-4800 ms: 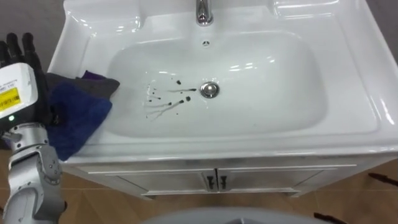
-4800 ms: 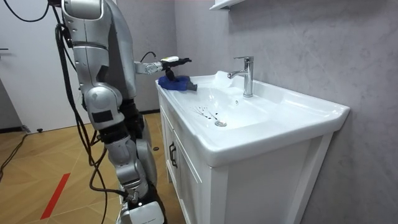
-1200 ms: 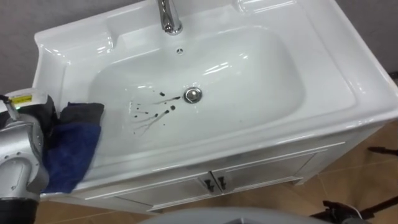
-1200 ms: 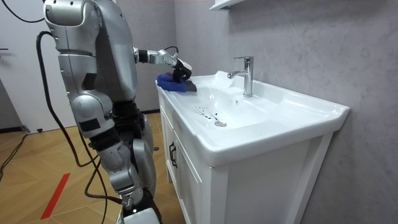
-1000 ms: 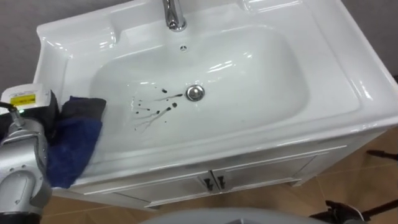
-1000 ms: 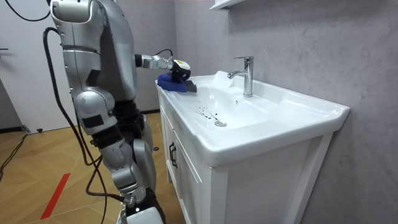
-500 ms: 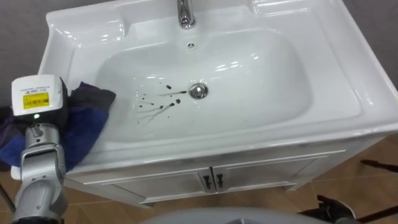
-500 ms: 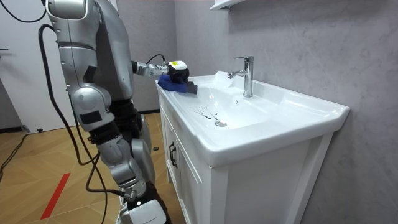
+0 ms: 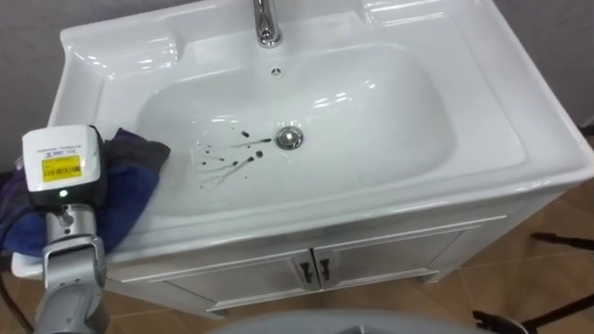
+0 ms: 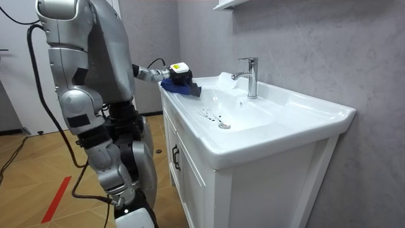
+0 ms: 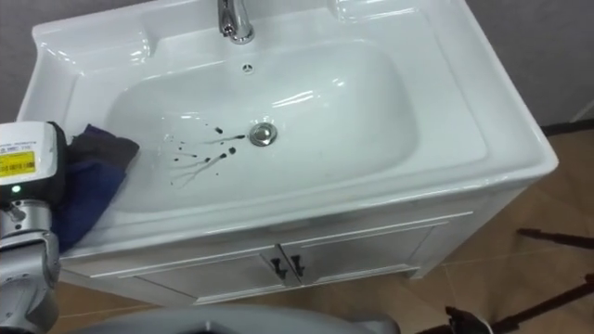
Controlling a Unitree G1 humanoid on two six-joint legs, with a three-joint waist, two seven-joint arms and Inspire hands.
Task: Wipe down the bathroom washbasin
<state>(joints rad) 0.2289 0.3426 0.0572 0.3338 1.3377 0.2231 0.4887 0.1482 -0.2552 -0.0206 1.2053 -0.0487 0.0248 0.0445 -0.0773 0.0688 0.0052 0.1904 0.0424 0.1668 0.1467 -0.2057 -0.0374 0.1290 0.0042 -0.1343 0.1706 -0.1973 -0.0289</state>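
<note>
Blue cloth (image 9: 125, 186) on basin (image 9: 371, 102) rim nr stains (image 9: 227, 158), prob. staged for wipe; left robot hand (image 9: 63, 172) over it, grip can't tell, fingers hidden.

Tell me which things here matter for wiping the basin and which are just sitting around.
For the job:
basin
dark stains beside the drain
blue cloth on the basin's left rim
left hand over the cloth, grip can't tell

Just there:
tap
drain
cabinet doors below
</note>
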